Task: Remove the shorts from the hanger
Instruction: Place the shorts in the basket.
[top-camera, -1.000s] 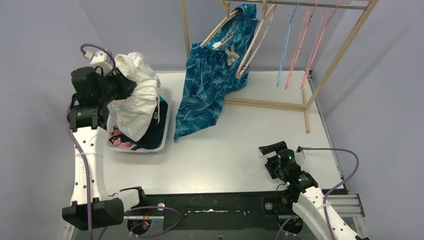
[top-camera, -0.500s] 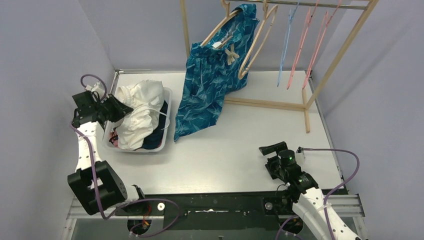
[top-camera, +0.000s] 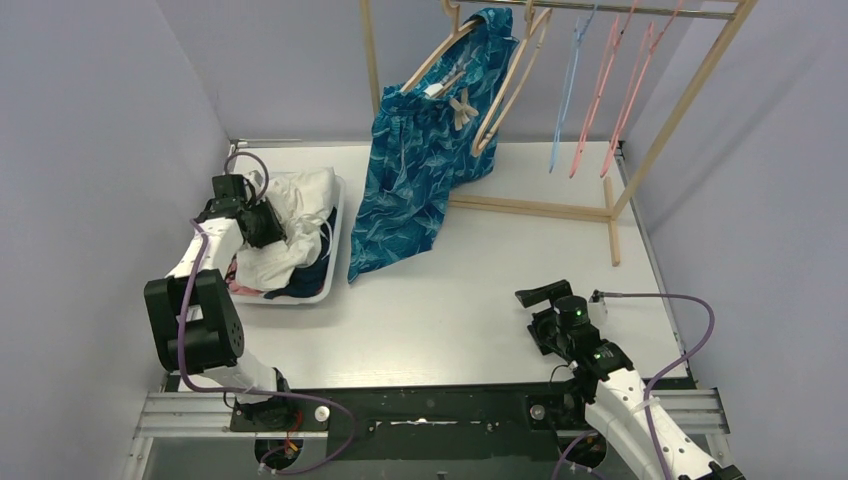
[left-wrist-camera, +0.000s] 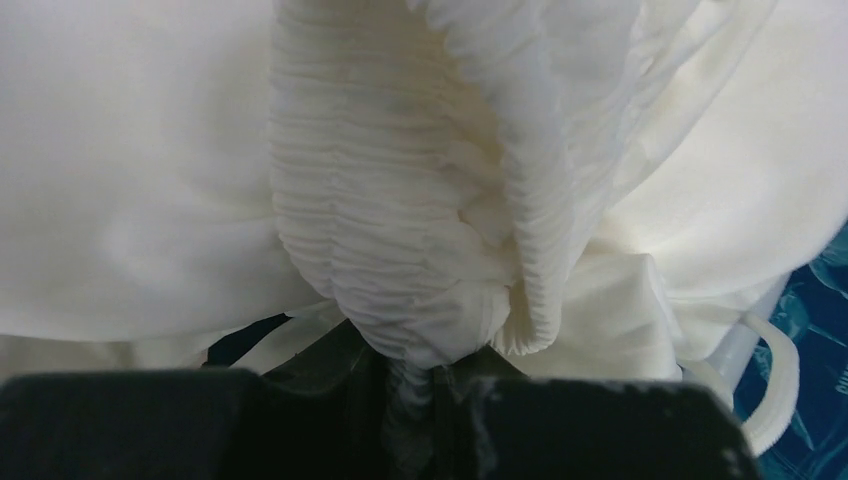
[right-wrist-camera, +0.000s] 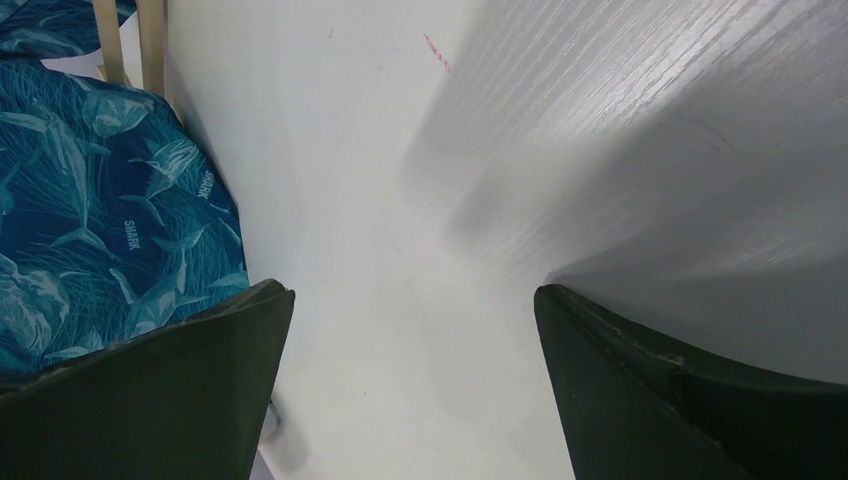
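The white drawstring shorts (top-camera: 298, 212) lie bunched on top of the pile in the white basket (top-camera: 300, 298). My left gripper (top-camera: 268, 222) is low over the basket, shut on their gathered waistband (left-wrist-camera: 400, 200), which is pinched between the jaws of the left gripper (left-wrist-camera: 415, 375). The blue patterned shorts (top-camera: 410, 180) hang from a wooden hanger (top-camera: 430, 55) on the rack, their hem resting on the table. The blue patterned shorts (right-wrist-camera: 90, 220) also show in the right wrist view. My right gripper (top-camera: 545, 298) stands open near the table's front right; the right gripper (right-wrist-camera: 410, 300) holds nothing.
Navy fabric (top-camera: 305, 275) and pink fabric (top-camera: 240, 285) lie under the white shorts. The wooden rack (top-camera: 530, 208) stands at the back, with an empty wooden hanger (top-camera: 510, 90), a blue hanger (top-camera: 565, 100) and pink hangers (top-camera: 610, 90). Grey walls close both sides.
My left arm came down from high above the basket, carrying the white shorts down onto the pile. The right arm stayed still.
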